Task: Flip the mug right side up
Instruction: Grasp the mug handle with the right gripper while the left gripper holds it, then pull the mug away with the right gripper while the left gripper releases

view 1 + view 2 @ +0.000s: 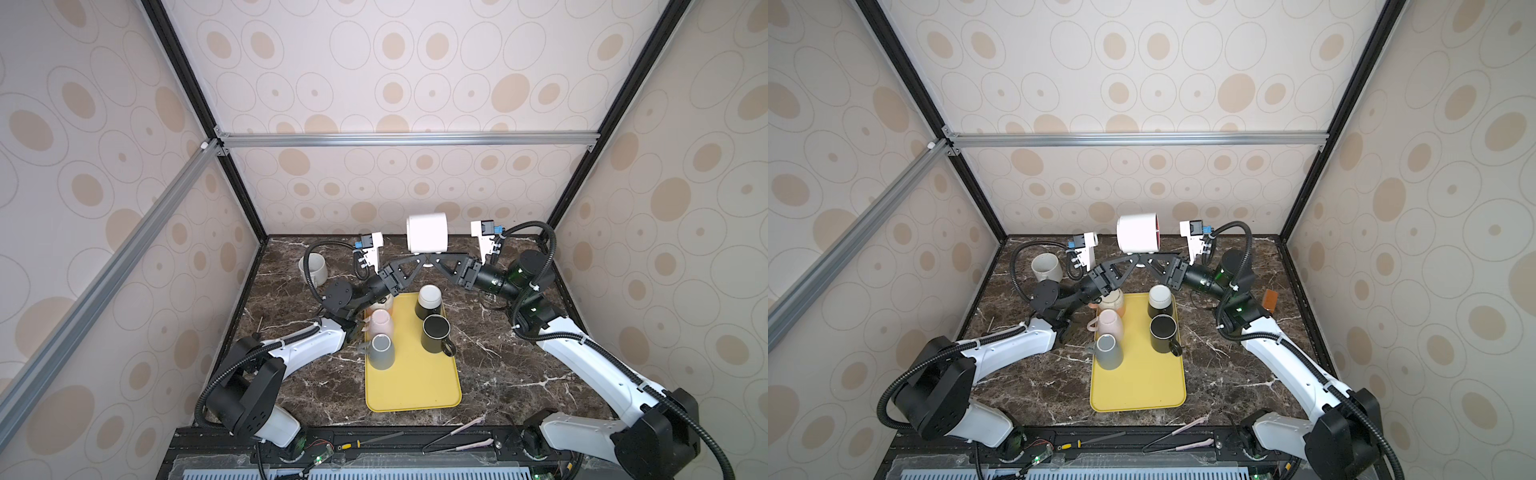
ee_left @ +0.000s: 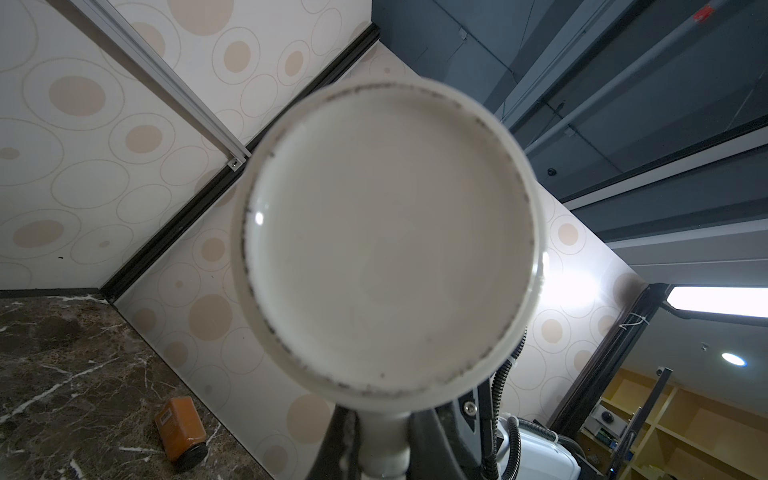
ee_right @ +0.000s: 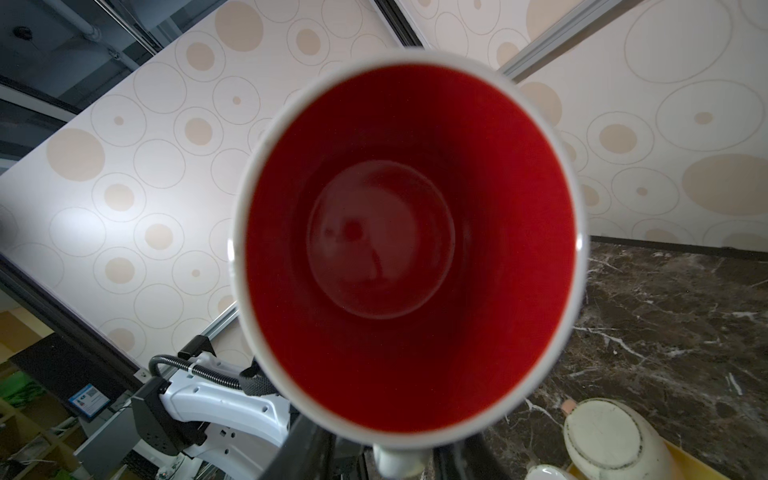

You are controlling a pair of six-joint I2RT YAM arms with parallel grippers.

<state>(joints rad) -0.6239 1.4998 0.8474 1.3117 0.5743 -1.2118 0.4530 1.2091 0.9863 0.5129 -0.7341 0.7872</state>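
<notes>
You've got the mug point(image 1: 427, 232) up in the air over the desk's point(image 1: 498, 365) back edge, mid-width, lying sideways: base faces the left wrist cam, red inside faces the right one. Left gripper point(image 1: 423, 260) is clenched on the handle point(image 2: 382, 449) underneath. Right gripper point(image 1: 433, 257) straddles the same handle, can't tell if it's gripping. Tray point(image 1: 415, 386) sits mid-desk toward the front edge

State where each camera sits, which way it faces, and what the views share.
Top views: high above the front, looking down at table, tray, both arms; left gripper and right gripper meet under the white mug.
Left wrist: on the left arm, facing the mug's base; own fingers flank its handle.
Right wrist: facing the mug's red inside; left arm behind.
Shared: the mug, in all four.
</notes>
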